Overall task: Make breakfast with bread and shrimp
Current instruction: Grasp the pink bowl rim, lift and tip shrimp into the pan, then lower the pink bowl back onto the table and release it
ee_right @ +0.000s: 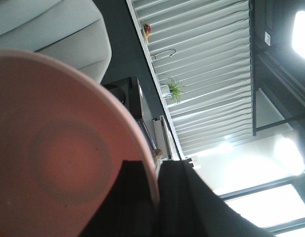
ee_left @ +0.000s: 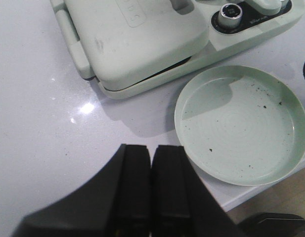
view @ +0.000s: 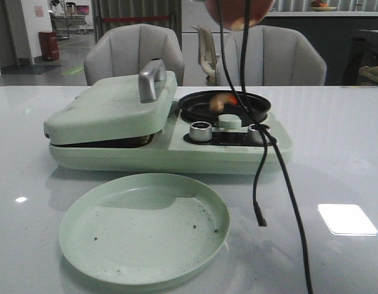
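Pink bowl [ee_right: 53, 148] tipped high, shrimp [view: 224, 100] in the black pan [view: 195, 104]!
Right gripper [ee_right: 157, 197] pinches the bowl's rim; left gripper [ee_left: 151, 187] hangs clenched, empty, beside the green plate [ee_left: 290, 103]. No bread visible.

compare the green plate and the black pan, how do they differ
The plate is pale green and lies on the table nearest the camera; the pan is black and sits in the cooker behind it. The plate holds only dark crumbs; the pan holds the shrimp. Both are round and shallow.
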Robot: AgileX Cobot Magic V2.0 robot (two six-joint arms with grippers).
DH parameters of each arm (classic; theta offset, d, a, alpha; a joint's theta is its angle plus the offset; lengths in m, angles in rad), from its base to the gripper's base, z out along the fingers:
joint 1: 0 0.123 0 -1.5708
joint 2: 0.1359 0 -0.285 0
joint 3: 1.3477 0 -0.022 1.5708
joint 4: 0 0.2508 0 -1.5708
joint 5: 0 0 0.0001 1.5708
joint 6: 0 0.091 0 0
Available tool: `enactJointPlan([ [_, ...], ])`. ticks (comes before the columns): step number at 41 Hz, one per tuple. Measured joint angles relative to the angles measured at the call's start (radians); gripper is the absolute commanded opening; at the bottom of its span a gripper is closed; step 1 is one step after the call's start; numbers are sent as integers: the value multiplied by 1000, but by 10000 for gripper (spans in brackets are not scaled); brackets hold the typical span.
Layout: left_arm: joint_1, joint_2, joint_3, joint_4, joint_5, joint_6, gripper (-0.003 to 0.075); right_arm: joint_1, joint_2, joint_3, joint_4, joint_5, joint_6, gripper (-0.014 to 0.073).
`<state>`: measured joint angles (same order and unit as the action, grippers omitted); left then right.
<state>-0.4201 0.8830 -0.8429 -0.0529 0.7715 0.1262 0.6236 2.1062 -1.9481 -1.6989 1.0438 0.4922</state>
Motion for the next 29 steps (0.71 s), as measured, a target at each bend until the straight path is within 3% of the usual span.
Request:
enactJointPlan([
  [22, 0, 0, 0, 6, -2, 0, 101, 0, -24, 0, 6, 70, 2, 43],
  [29, 0, 0, 0, 6, -2, 0, 101, -14, -87, 8, 237, 137, 2, 43],
])
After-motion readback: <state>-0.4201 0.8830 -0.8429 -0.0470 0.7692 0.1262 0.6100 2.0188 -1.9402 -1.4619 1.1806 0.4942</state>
